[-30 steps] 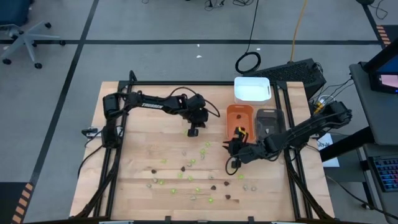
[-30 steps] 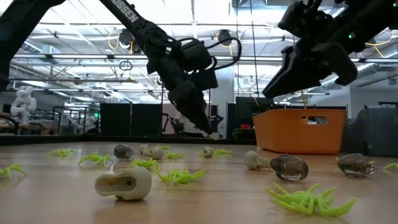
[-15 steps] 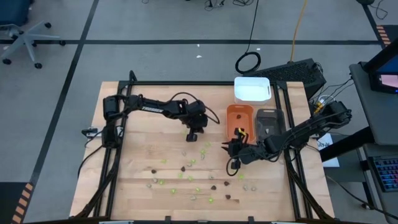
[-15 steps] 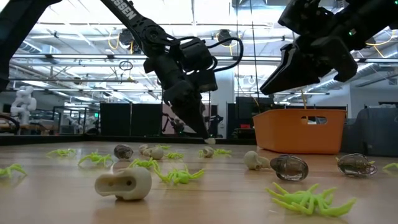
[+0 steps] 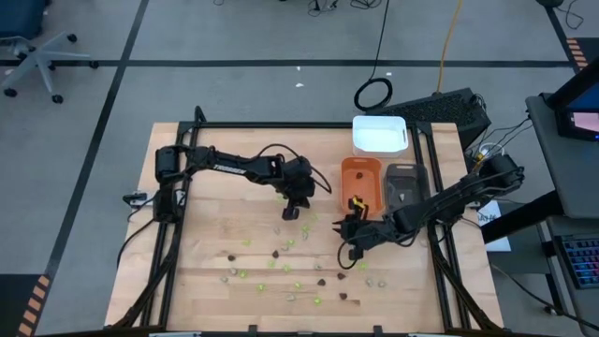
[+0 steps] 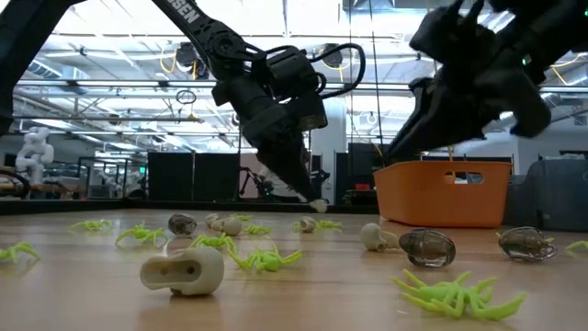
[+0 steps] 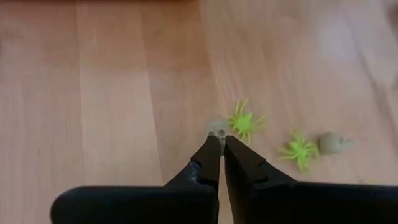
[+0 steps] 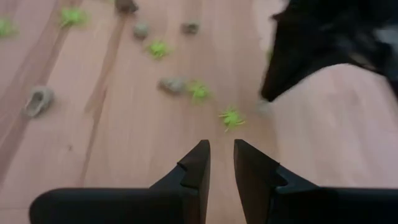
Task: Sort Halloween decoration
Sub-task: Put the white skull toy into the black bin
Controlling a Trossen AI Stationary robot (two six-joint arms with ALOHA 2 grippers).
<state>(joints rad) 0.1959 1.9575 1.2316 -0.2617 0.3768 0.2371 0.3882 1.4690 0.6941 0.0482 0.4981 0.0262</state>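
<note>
Left gripper [image 7: 219, 142] pinched closed at pale beige-grey skull piece [image 7: 216, 129] mid-surface, right gripper [image 8: 221, 151] slightly parted, empty, beside orange plastic tray's [image 5: 359, 169] near edge

Illumination is bright and even, supplied by ceiling strip lights [image 6: 119, 87] visible in the low view. Shadows on the wooden table [image 5: 206, 243] are faint. The right wrist view is motion-blurred throughout; the dark arm [image 8: 336, 43] above the table there is smeared.
</note>
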